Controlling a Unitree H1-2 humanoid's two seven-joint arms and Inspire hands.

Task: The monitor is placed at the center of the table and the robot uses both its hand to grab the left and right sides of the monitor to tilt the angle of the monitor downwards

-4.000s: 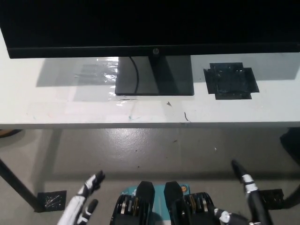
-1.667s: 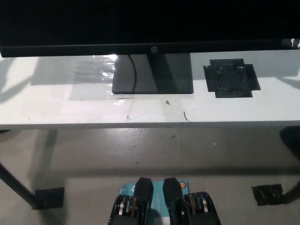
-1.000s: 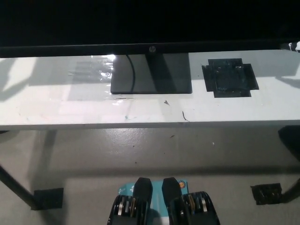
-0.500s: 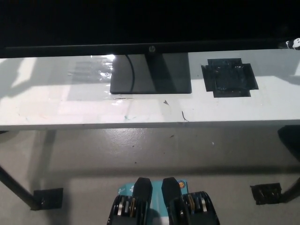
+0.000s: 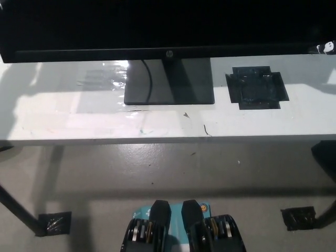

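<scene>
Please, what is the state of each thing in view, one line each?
monitor: screen dark, standing upright on the table.
cable: lying across the monitor's base.
tape patch: stuck flat on the table.
right hand: at the monitor's right edge, mostly hidden.

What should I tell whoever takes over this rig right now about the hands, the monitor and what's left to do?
Left hand: not in view.
Right hand: only a small pale bit shows at the monitor's right edge; its grip cannot be judged.
The monitor stands mid-table on its stand, with the screen overhanging the white table. A black tape patch lies right of the stand.
Done: the hands are up from the lower part of the view.
Left: confirm the hold on both sides, then tilt the screen downwards. This view does not show how far it is tilted.
</scene>
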